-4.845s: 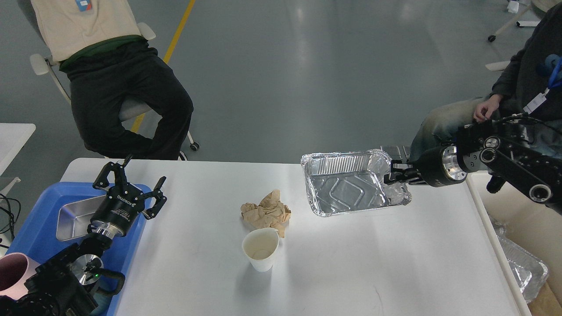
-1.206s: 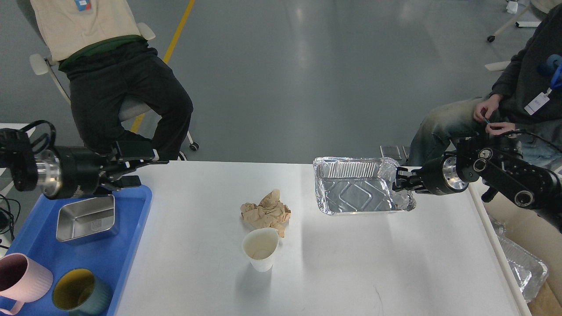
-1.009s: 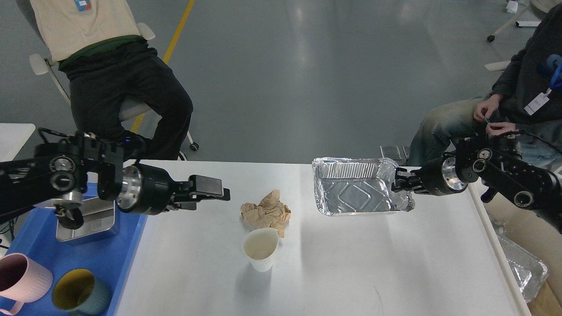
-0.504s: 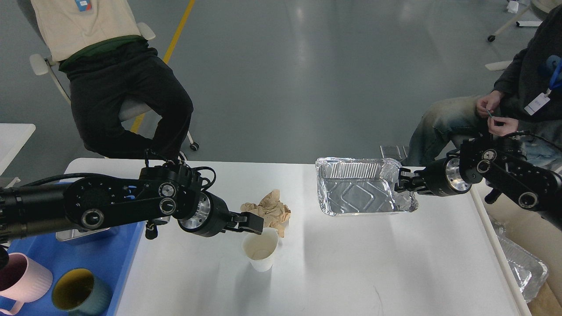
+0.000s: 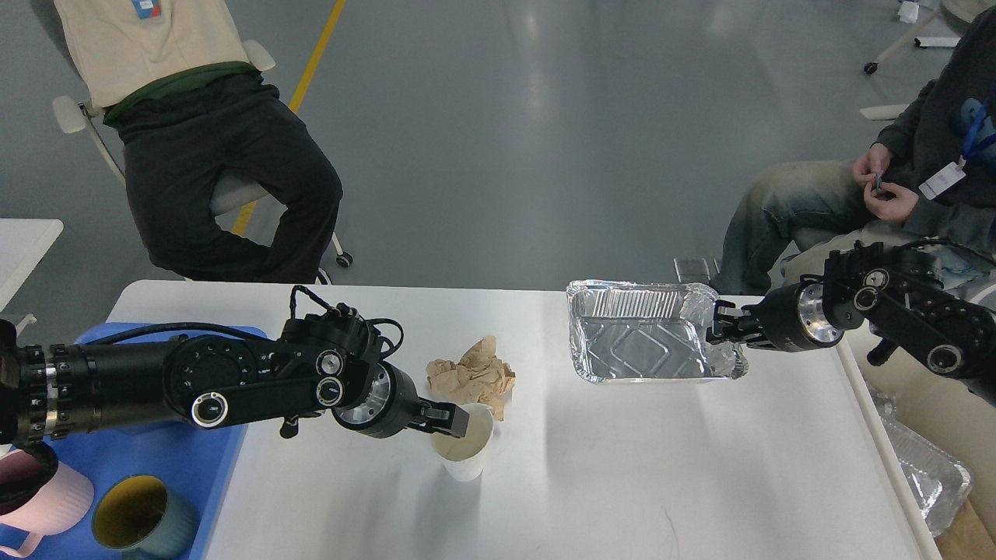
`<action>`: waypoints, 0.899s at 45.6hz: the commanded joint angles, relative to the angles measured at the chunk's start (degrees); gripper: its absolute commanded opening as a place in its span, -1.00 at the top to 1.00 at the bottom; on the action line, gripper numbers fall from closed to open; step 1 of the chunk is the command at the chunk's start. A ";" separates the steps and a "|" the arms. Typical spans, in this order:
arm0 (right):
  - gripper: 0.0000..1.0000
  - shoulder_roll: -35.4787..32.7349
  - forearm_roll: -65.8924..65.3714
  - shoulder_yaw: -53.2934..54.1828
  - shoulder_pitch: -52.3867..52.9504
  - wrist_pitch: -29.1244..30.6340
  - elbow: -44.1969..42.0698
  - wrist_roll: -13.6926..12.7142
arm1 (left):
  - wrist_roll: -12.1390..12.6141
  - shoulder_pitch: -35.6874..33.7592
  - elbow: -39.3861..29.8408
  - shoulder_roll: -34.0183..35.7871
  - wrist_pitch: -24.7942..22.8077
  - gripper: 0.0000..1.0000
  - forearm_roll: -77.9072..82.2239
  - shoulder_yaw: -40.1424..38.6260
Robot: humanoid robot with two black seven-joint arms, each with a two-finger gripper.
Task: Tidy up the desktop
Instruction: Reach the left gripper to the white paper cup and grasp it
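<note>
The white desktop (image 5: pixel 622 467) carries a white paper cup (image 5: pixel 467 453), a wad of crumpled brown paper (image 5: pixel 475 375) just behind it, and an empty foil tray (image 5: pixel 646 342) at the back right. My left gripper (image 5: pixel 450 420) reaches in from the left and sits at the cup's left rim. Its fingers overlap the rim, and I cannot make out whether they grip it. My right gripper (image 5: pixel 720 330) is shut on the foil tray's crumpled right edge, holding the tray near the table's right side.
A blue tray (image 5: pixel 198 482) at the left edge holds a pink mug (image 5: pixel 47 498) and a dark mug with a yellow inside (image 5: pixel 136 517). A box with more foil trays (image 5: pixel 930 470) stands off the right edge. Two people sit behind the table.
My left arm swung from above the blue tray across to the paper cup and dropped to its rim. My right gripper shifted the foil tray slightly to the right.
</note>
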 commanded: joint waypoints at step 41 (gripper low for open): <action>1.00 -0.22 -0.03 0.21 -0.89 0.00 -0.19 0.34 | 0.69 -0.03 2.63 -0.71 -8.29 1.00 2.75 -1.84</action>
